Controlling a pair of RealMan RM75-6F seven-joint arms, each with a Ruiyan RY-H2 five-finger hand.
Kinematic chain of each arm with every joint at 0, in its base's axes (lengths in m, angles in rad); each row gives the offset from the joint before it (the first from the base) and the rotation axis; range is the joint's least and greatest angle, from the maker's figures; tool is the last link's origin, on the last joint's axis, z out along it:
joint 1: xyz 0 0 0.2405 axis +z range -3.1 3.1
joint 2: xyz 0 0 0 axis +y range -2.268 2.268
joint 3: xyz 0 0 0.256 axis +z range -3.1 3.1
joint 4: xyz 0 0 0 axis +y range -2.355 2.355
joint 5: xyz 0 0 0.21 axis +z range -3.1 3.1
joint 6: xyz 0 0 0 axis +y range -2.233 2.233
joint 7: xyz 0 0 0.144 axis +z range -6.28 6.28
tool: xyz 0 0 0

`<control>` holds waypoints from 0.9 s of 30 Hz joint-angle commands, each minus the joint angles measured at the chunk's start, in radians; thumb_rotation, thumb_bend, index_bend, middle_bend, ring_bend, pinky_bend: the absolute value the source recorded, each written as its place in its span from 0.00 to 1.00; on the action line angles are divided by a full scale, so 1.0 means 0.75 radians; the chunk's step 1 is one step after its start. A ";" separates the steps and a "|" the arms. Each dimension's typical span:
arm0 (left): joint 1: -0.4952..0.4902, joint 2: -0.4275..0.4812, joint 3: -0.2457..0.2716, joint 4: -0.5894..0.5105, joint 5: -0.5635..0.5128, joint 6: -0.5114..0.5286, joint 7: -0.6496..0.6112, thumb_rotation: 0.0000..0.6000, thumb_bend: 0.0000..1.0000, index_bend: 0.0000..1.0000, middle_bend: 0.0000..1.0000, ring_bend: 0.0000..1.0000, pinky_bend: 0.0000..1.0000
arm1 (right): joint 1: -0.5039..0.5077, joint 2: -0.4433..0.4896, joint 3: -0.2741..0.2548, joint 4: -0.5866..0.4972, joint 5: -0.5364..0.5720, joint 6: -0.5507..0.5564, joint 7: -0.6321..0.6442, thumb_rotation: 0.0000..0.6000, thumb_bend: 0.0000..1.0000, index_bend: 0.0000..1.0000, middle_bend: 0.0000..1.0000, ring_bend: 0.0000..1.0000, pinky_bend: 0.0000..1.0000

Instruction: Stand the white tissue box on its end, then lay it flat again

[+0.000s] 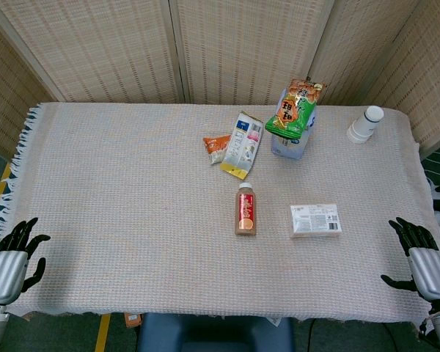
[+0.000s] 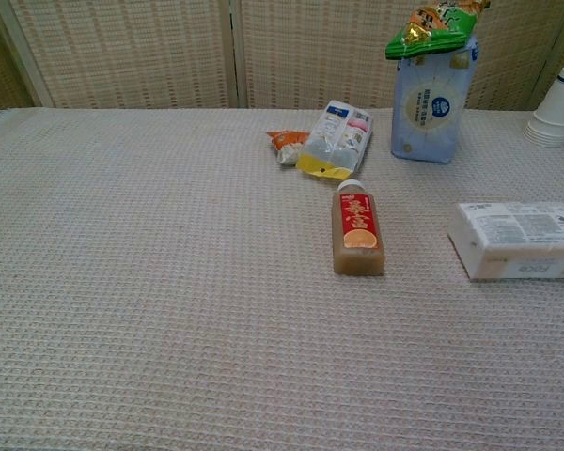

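Observation:
The white tissue box (image 1: 315, 220) lies flat on the woven tablecloth at the right of the table, its printed side up; the chest view shows the tissue box (image 2: 519, 241) at the right edge. My right hand (image 1: 422, 258) hovers at the table's right front corner, fingers spread, holding nothing, well right of the box. My left hand (image 1: 11, 258) sits at the left front corner, fingers apart and empty. Neither hand appears in the chest view.
A brown drink bottle (image 1: 246, 210) lies left of the box. Further back are a flat snack pack (image 1: 243, 144), a small orange packet (image 1: 216, 147), a blue wipes pack (image 2: 430, 108) topped by a green chip bag (image 1: 296, 108), and stacked paper cups (image 1: 365, 125).

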 commanded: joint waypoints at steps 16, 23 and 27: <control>0.009 0.016 -0.001 -0.019 0.003 0.017 -0.021 1.00 0.49 0.31 0.00 0.00 0.18 | 0.030 -0.017 0.027 0.016 -0.010 -0.006 -0.024 1.00 0.00 0.00 0.00 0.06 0.00; 0.010 0.023 0.001 -0.024 0.011 0.020 -0.032 1.00 0.49 0.31 0.00 0.00 0.18 | 0.237 -0.051 0.090 0.090 -0.101 -0.191 -0.130 1.00 0.00 0.00 0.00 0.06 0.00; 0.015 0.029 -0.002 -0.025 0.009 0.030 -0.039 1.00 0.49 0.31 0.00 0.00 0.18 | 0.371 -0.060 0.109 0.115 -0.040 -0.413 -0.176 1.00 0.00 0.00 0.00 0.06 0.00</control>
